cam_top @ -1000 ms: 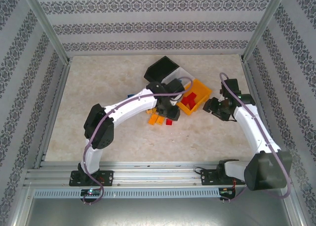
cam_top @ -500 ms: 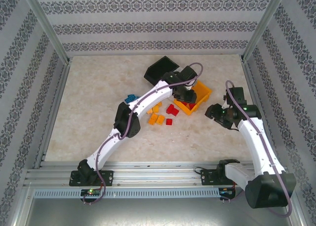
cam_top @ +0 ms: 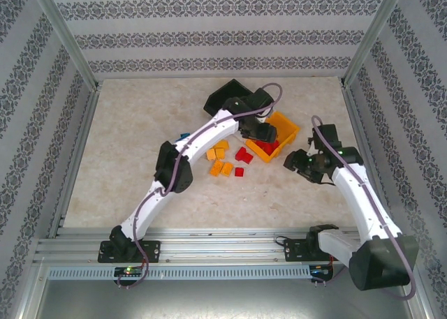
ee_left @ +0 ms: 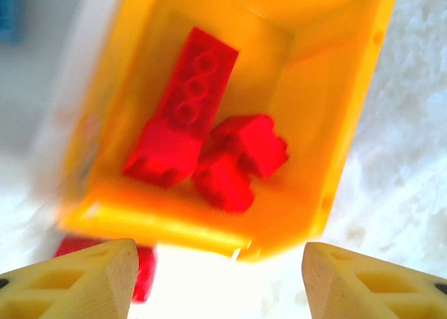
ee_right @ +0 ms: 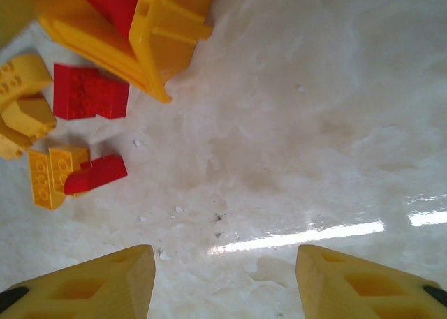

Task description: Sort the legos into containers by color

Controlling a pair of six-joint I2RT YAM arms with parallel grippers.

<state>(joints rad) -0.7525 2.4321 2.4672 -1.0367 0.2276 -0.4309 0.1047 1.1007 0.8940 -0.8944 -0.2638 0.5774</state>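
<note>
Over the far middle of the table, the top view has the left gripper [cam_top: 262, 132] hanging above the orange-yellow bin [cam_top: 289, 128], with the black bin [cam_top: 227, 95] just behind the arm. Loose orange-yellow bricks [cam_top: 220, 167] and red bricks [cam_top: 243, 155] lie near the bin's near-left side. A blue brick [cam_top: 183, 135] sits apart to the left. The right gripper [cam_top: 293, 160] hovers over bare table near the bin.

From the left wrist, the fingers [ee_left: 70, 277] are spread and carry nothing. Several red bricks [ee_left: 209, 137] lie inside the bin, and another red one [ee_left: 143, 270] rests outside, a small gap from its wall [ee_left: 307, 88].

From the right wrist, the jaws are likewise parted and empty. The bin's corner [ee_right: 160, 33] and two red bricks [ee_right: 91, 92] lie ahead to the left, beside yellow ones [ee_right: 49, 176].

Reds appear to be gathering in this bin, so a fresh pick seems due. The brick near the wall leaves some finger room. The open floor on the right gives an easier approach.
</note>
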